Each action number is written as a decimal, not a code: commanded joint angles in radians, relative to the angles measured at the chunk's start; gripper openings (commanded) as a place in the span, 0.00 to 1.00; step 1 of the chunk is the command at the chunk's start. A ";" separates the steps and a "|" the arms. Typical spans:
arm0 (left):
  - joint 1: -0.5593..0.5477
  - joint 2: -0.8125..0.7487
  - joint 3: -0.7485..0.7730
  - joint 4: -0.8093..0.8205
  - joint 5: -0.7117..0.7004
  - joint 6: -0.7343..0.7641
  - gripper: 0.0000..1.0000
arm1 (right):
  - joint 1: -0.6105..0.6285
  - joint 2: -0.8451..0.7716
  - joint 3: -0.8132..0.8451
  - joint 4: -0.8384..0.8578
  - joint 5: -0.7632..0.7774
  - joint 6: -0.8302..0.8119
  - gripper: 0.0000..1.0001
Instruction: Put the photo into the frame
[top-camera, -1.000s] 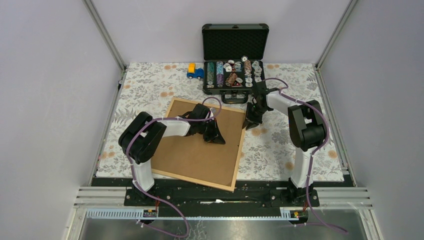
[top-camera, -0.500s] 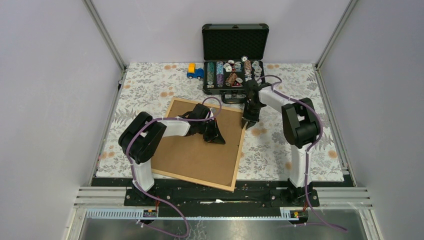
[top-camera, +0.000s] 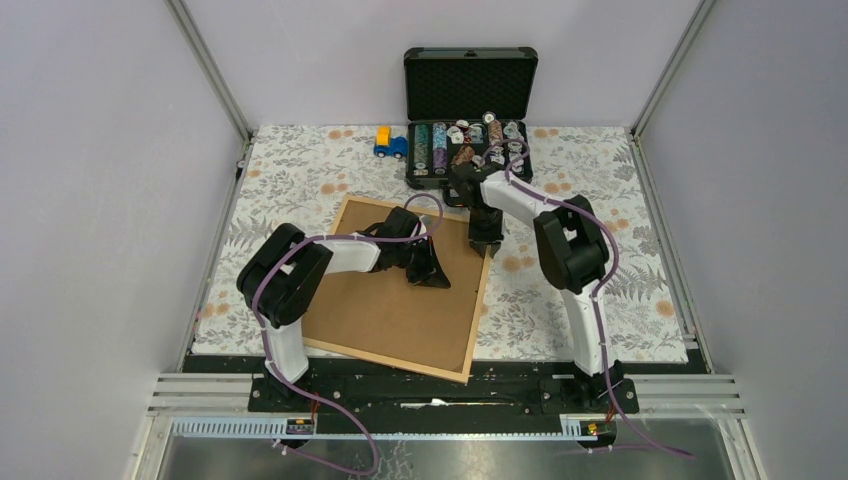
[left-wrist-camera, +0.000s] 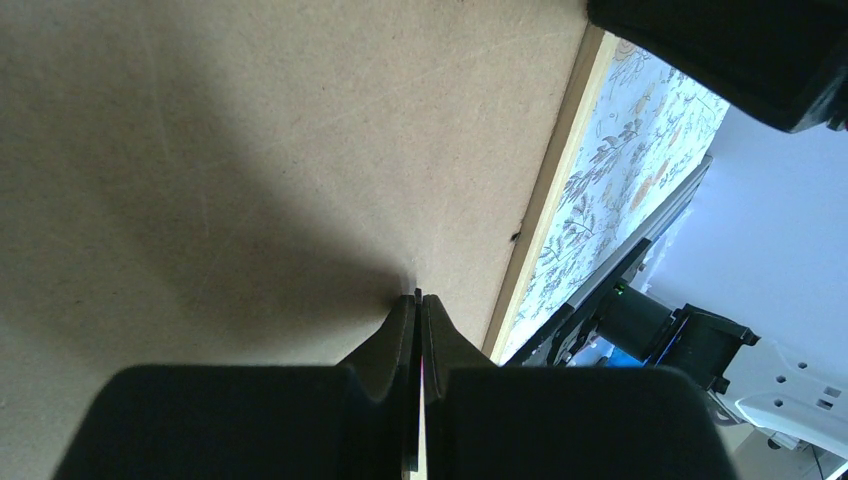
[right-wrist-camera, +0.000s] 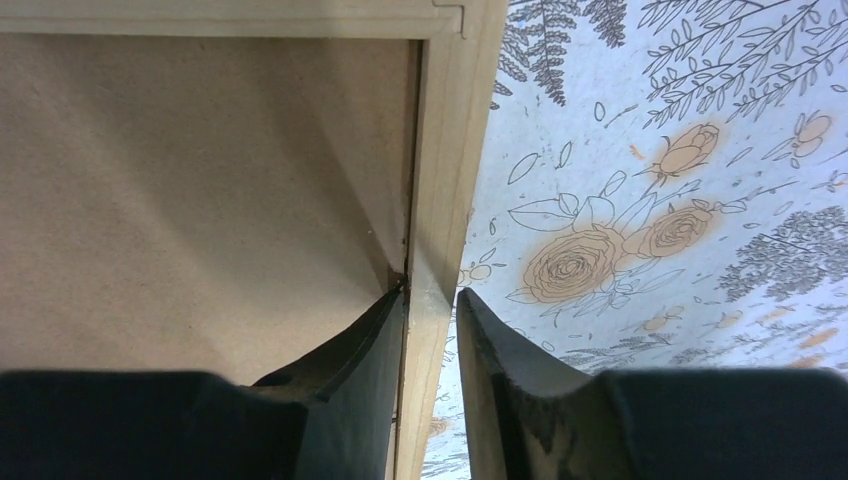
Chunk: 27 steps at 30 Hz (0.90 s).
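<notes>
A floral tablecloth (top-camera: 300, 170) covers the table, and the frame (right-wrist-camera: 445, 140) lies flat on it, face down, in front of the two arms and nearer the left one. The frame is turned a little clockwise, so its far left corner points up the table and its rails run askew to the cloth's edges. From above its sides look nearly equal, so I cannot tell which way the long axis runs. A brown backing board (top-camera: 390, 310) fills the frame from rail to rail. The photo cannot be seen.

A black case (top-camera: 470, 90) stands open just beyond the frame's far right corner.

The left gripper (left-wrist-camera: 417, 300) is over the far half of the frame, nearer the right rail. Its jaws are shut tight with nothing between them, and its tips are down on the board.

The right gripper (right-wrist-camera: 432, 292) is at the frame's far right corner with its jaws partly apart, astride the right rail. One finger is against the rail's inner edge and the other is at the outer edge over the cloth. I cannot tell whether it squeezes the rail.

A small blue and yellow toy car (top-camera: 390, 143) sits well beyond the frame's far left corner.
</notes>
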 joint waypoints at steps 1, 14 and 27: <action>0.014 0.003 -0.016 -0.079 -0.102 0.050 0.00 | 0.056 0.240 -0.024 0.176 0.022 0.048 0.39; 0.014 -0.058 0.039 -0.142 -0.130 0.116 0.13 | -0.027 -0.236 0.018 0.185 -0.259 -0.200 0.78; 0.193 -0.245 0.138 -0.328 -0.098 0.231 0.45 | -0.141 -0.323 -0.239 0.301 -0.286 -0.206 0.68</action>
